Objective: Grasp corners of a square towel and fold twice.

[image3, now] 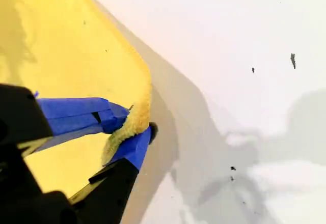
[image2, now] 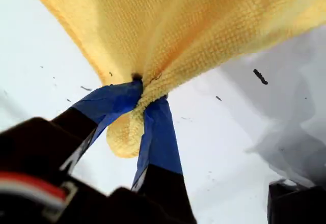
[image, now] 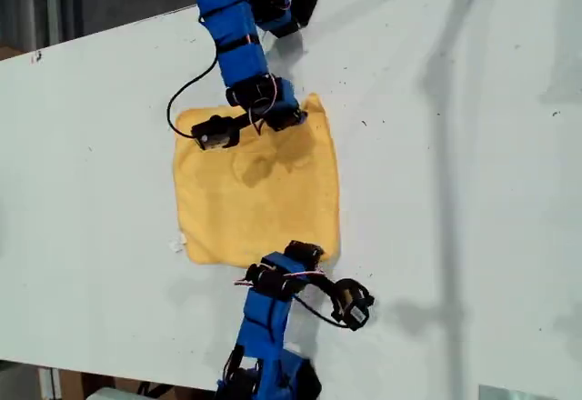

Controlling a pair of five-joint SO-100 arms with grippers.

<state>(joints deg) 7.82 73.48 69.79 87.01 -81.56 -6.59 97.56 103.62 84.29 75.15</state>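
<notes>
The yellow square towel (image: 255,195) lies mostly flat on the white table (image: 455,191). My first gripper (image: 307,253) (image2: 145,94), on the arm at the exterior view's bottom, is shut on the towel's lower-right corner (image2: 127,132). That corner bunches between the blue fingers and the cloth (image2: 178,25) rises beyond it. My second gripper (image: 296,116) (image3: 137,124), on the arm at the exterior view's top, is shut on the upper-right corner (image3: 133,119). There the hem sits between the blue fingertips (image3: 133,150), just above the table. A small white tag (image: 179,244) shows at the towel's lower-left edge.
The table's edge runs diagonally across the exterior view's top left (image: 109,32), with dark floor behind it. A black cable (image: 186,91) loops beside the upper arm. Small dark specks (image: 364,123) dot the table. Arm shadows (image: 446,73) fall on the exterior view's right.
</notes>
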